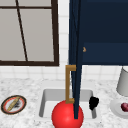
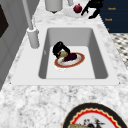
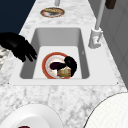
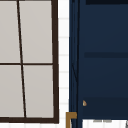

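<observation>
Front view: a hand (image 1: pixel 93 102) hangs in the sink (image 1: pixel 47 100), near its right wall; which hand it is cannot be told, nor whether its fingers grip. An open navy cabinet door (image 1: pixel 76 57) with a brass handle (image 1: pixel 68 83) and a red ball (image 1: pixel 67 115) stand in the way of the basin.

Left side view: a dark shape curls over a tan piece of food, perhaps bread (image 2: pixel 63 53), on an orange-rimmed plate (image 2: pixel 78 59) on the sink floor, beside a dark purple item (image 2: pixel 71 57). A hand (image 2: pixel 93 7) hovers, fingers spread and relaxed, over the counter's far edge near a white plate (image 2: pixel 72 13).

Right side view: the tan piece (image 3: pixel 64 72) sits at the plate's near rim.

Upper view: a window (image 4: pixel 27 60) adjoins the door.
</observation>
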